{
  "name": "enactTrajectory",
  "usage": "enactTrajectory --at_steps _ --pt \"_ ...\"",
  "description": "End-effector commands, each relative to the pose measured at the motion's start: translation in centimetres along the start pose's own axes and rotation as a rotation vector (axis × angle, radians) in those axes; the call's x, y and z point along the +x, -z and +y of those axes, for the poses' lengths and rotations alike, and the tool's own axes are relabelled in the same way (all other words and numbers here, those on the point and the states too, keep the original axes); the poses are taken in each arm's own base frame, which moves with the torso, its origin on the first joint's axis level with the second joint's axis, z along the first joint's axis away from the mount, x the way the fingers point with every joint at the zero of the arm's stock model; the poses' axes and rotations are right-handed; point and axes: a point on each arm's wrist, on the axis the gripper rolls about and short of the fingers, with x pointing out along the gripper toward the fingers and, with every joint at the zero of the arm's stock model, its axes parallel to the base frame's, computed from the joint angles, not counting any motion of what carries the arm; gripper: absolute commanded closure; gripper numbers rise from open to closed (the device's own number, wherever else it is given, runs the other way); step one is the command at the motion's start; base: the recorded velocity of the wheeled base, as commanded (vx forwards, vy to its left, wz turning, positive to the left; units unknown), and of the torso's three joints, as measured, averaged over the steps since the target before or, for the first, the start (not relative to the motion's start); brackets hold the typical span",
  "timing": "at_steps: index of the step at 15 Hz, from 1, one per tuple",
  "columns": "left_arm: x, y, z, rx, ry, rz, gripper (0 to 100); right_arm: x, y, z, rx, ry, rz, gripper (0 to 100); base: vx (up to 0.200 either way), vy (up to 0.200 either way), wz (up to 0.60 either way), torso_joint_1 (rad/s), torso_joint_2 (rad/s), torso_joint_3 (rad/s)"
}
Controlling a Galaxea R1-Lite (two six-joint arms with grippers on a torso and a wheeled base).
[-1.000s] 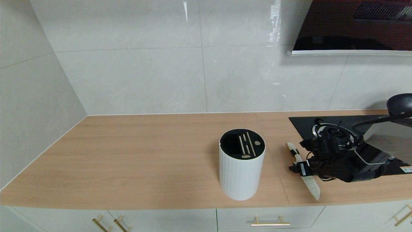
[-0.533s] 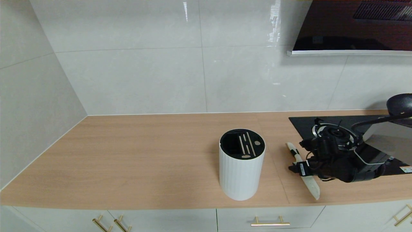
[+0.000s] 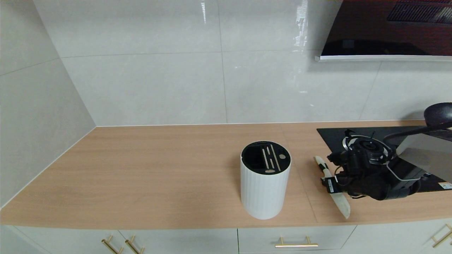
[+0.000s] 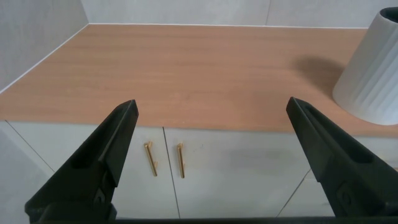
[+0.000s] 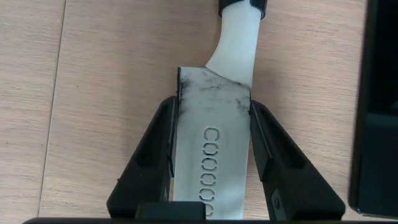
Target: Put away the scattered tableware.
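Right wrist view: right pincer [image 5: 212,106] seemingly clamps the knife [image 5: 214,146]; left wrist view: left pincer [image 4: 211,104] wide.

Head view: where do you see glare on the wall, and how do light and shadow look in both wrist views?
Head view: bright vertical streaks of glare near the top of the glossy tiles. Left wrist view: the holder throws a soft shadow on the counter beside it. Right wrist view: even light on the knife, no glare.

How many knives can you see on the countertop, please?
1. The knife lies flat on the countertop, right of the white holder, its blade in the right gripper; none looks hidden.
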Motion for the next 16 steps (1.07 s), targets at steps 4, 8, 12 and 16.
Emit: enactTrajectory --at_steps 4,8,12,16 --pt "0.0 0.0 0.0 0.001 -0.001 0.000 0 -1.0 -0.9 0.0 0.000 0.009 -0.027 100 0.000 0.000 0.00 0.000 0.00 0.000" --pt "0.0 0.0 0.0 0.007 -0.001 -0.005 0 -7.0 -3.9 0.3 -0.010 -0.001 -0.153 100 0.000 0.000 0.00 0.000 0.00 0.000" --pt "-0.3 -7.1 -0.4 0.044 0.133 0.011 0 -16.4 -7.9 2.2 -0.030 -0.045 -0.391 100 0.000 0.000 0.00 0.000 0.00 0.000" --pt "7.1 -16.8 -1.5 0.069 0.350 0.160 0 -23.0 -11.7 5.9 -0.047 -0.083 -0.602 100 0.000 0.000 0.00 0.000 0.00 0.000"
